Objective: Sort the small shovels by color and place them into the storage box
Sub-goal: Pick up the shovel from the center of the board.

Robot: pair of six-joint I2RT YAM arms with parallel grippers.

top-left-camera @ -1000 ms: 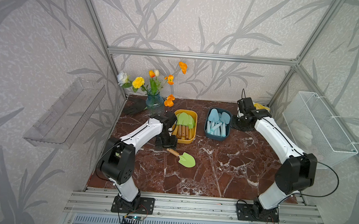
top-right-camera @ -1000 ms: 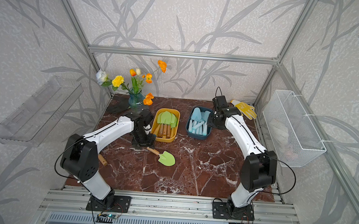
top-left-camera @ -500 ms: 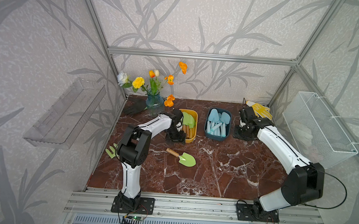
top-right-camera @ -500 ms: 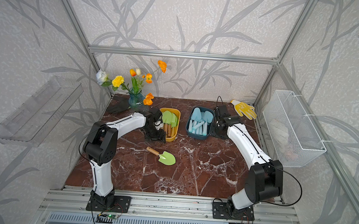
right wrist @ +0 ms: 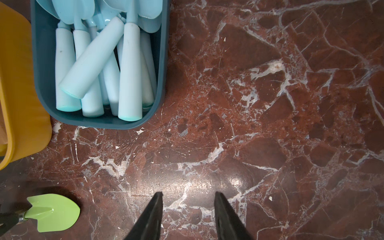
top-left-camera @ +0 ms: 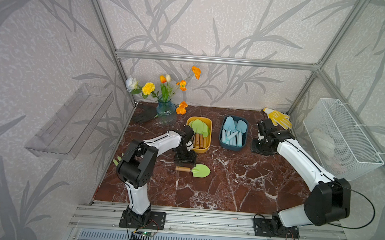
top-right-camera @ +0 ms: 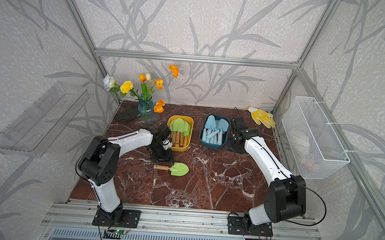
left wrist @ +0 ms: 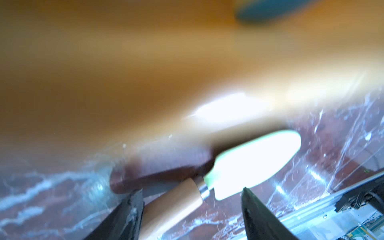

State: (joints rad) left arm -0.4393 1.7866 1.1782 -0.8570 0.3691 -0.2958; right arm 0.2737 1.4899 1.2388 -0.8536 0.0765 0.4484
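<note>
One green shovel (top-left-camera: 198, 170) (top-right-camera: 178, 169) with a wooden handle lies on the marble in front of the yellow box (top-left-camera: 210, 131) (top-right-camera: 190, 134). That box holds several green shovels (top-left-camera: 199, 126). My left gripper (top-left-camera: 185, 164) (top-right-camera: 164, 161) (left wrist: 192, 189) hangs open over the loose shovel (left wrist: 249, 164), its handle between the fingers. The blue box (top-left-camera: 231, 147) (top-right-camera: 210, 146) (right wrist: 162, 62) holds several pale blue shovels (top-left-camera: 233, 130) (right wrist: 128, 72). My right gripper (top-left-camera: 260, 148) (top-right-camera: 233, 146) (right wrist: 188, 193) stands open and empty over bare marble to the right of it. The loose shovel's blade (right wrist: 54, 212) shows in the right wrist view.
A blue vase of flowers (top-left-camera: 166, 115) and a black glove (top-left-camera: 145, 116) stand at the back left. A yellow glove (top-left-camera: 277, 117) lies at the back right. A white wire basket (top-left-camera: 341, 140) hangs on the right wall and a clear shelf (top-left-camera: 70, 121) on the left. A green fork (top-left-camera: 116, 160) lies behind the left arm.
My left gripper has come down over the loose shovel's handle, which now lies more level. My right gripper has come forward and to the right, beside the blue box.
</note>
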